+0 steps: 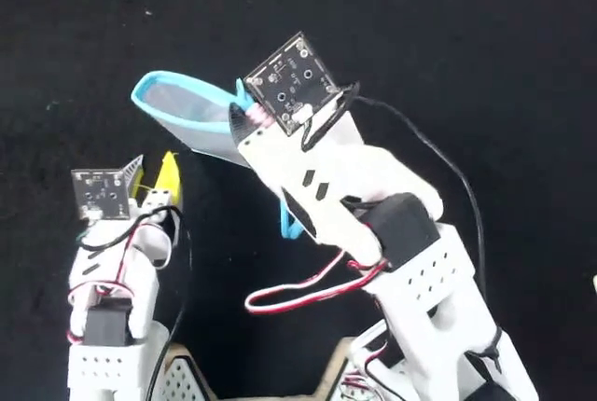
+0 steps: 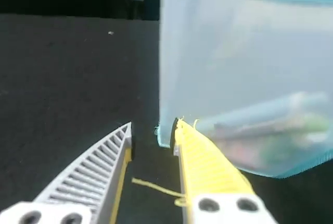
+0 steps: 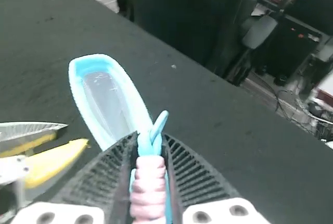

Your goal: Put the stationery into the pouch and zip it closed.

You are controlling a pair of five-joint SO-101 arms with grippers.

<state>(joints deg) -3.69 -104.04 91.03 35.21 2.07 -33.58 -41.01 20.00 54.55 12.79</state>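
Observation:
A translucent pouch [image 1: 191, 119] with a light-blue rim hangs tilted above the black table, mouth open. My right gripper [image 3: 151, 141] is shut on the pouch's blue strap [image 3: 157, 125], just above a pink braided piece [image 3: 148, 182]. In the high view this gripper [image 1: 244, 114] sits at the pouch's right end. Pens [image 2: 265, 125] show through the pouch wall [image 2: 234, 67], lying at its bottom. My left gripper [image 2: 153, 127] is open, its yellow finger [image 2: 200, 161] close against the pouch's lower corner. From above, the left gripper [image 1: 152, 175] stands just below the pouch.
Black cloth [image 1: 485, 65] covers the table, with open room left, right and behind the pouch. The right arm's cables [image 1: 308, 294] loop in front. Both white arm bases [image 1: 112, 364] stand at the near edge. Dark furniture [image 3: 208, 21] lies beyond the far edge.

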